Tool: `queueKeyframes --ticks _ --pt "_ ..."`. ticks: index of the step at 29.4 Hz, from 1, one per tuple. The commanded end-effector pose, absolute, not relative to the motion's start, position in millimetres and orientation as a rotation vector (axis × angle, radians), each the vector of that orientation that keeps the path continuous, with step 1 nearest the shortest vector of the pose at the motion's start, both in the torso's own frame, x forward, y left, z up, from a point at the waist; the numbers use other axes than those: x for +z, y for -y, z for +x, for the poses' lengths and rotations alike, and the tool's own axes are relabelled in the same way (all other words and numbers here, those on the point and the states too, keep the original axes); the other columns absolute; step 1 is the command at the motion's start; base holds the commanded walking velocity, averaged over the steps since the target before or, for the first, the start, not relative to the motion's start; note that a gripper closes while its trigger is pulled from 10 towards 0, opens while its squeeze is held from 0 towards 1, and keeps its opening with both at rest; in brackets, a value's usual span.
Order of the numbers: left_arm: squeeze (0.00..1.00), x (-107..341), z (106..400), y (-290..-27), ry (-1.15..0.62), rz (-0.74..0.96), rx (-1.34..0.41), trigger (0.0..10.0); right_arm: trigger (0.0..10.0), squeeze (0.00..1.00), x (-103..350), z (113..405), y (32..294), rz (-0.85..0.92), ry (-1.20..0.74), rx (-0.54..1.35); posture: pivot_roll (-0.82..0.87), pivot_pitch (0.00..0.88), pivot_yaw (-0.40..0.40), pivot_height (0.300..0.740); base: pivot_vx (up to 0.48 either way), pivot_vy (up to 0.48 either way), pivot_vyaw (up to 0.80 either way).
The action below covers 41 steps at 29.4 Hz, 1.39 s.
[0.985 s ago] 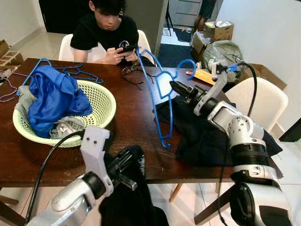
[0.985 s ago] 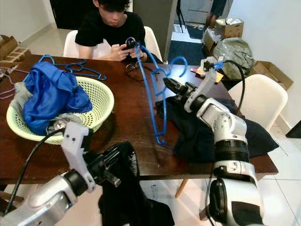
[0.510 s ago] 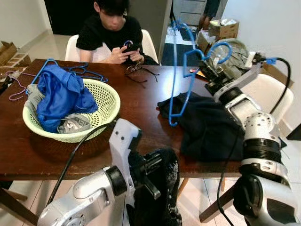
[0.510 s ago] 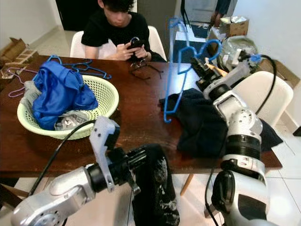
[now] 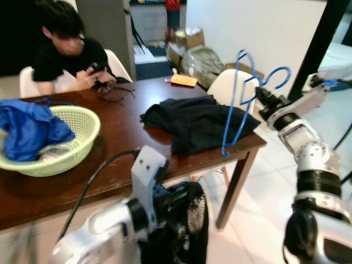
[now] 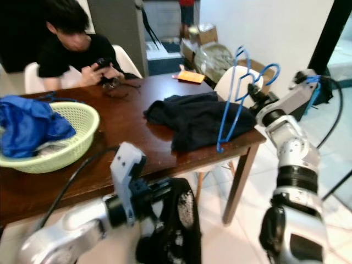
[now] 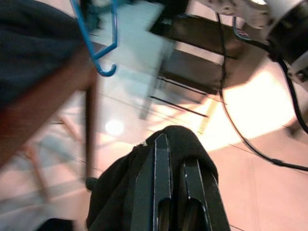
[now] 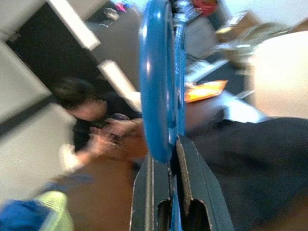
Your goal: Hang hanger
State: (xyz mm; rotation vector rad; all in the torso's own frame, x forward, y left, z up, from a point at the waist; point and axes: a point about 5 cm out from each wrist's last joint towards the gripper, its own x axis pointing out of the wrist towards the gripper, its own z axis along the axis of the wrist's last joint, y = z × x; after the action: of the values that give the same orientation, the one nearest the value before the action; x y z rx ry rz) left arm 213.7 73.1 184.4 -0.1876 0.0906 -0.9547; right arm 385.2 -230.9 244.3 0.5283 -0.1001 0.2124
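Dining room, hanger lifted and garment carried, nothing hung yet.

Brown table (image 5: 126, 148) holds a green basket (image 5: 60, 157) at 9 o'clock and a dark cloth heap (image 5: 198, 124) at centre; a person sits at 11 o'clock. Right gripper (image 6: 258, 102), at 3 o'clock, pinches the blue hanger (image 5: 237, 104) upright off the table's corner. Left gripper (image 7: 175, 192), at 6 o'clock, is pressed together on a black garment (image 5: 181, 225). By my judgement, pickup is done; no rail is visible, so hanging remains.

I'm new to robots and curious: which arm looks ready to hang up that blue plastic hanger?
The right. Its gripper is shut on the blue plastic hanger, held raised beyond the wooden table's corner. The left gripper is low, clamped on a black garment.
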Motion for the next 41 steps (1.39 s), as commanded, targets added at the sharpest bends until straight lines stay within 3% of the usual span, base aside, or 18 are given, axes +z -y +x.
queueKeyframes --ticks 1,5,7,14,19,21,24,32,36,41 --pt "0.00 187.6 221.2 -79.8 -0.057 -0.163 -0.908 10.0 0.0 0.00 235.7 385.8 238.1 0.412 0.067 0.130 0.13 0.034 -0.056 0.735 -0.296 0.000 -0.75" --pt "0.00 186.6 229.4 -86.7 -0.042 -0.138 -0.840 10.0 0.0 0.00 226.5 385.5 237.9 0.295 0.023 0.096 0.13 0.036 -0.054 0.735 -0.148 0.000 -0.75" --pt "0.00 185.7 245.6 -101.5 -0.020 -0.101 -0.698 10.0 0.0 0.00 216.3 383.8 234.8 0.184 -0.014 0.080 0.12 0.037 -0.054 0.735 0.000 0.000 -0.76" --pt "0.00 186.8 269.3 -140.3 0.020 -0.036 -0.418 10.0 0.0 0.00 201.5 380.6 229.7 0.076 -0.052 0.063 0.12 0.035 -0.051 0.735 0.000 0.000 -0.76" --pt "0.00 182.8 276.9 -165.8 0.013 0.086 -0.311 10.0 0.0 0.00 190.3 378.2 232.5 -0.001 -0.078 0.041 0.11 0.032 -0.051 0.735 0.000 0.000 -0.76" --pt "0.00 176.9 279.8 -183.6 -0.012 0.214 -0.279 10.0 0.0 0.00 183.0 375.1 233.6 -0.023 -0.099 0.072 0.11 0.031 -0.051 0.735 0.000 0.000 -0.76" --pt "0.00 175.0 280.6 -187.2 -0.017 0.230 -0.270 10.0 0.0 0.00 181.4 374.3 233.3 -0.028 -0.102 0.086 0.11 0.031 -0.051 0.735 0.000 0.000 -0.76" --pt "0.00 173.3 286.5 -193.1 0.008 0.089 -0.309 10.0 0.0 0.00 174.0 369.1 240.2 -0.069 -0.129 0.147 0.09 0.020 -0.053 0.735 0.000 0.000 -0.76" --pt "0.00 175.0 296.9 -190.1 0.048 -0.188 -0.367 10.0 0.0 0.00 167.0 369.8 235.9 -0.029 -0.150 0.191 0.06 0.007 -0.056 0.735 0.000 0.000 -0.76" --pt "0.00 186.0 299.6 -185.6 0.103 -0.257 -0.389 10.0 0.0 0.00 169.5 370.7 228.7 -0.011 -0.136 0.230 0.06 0.015 -0.061 0.735 0.000 0.000 -0.76"
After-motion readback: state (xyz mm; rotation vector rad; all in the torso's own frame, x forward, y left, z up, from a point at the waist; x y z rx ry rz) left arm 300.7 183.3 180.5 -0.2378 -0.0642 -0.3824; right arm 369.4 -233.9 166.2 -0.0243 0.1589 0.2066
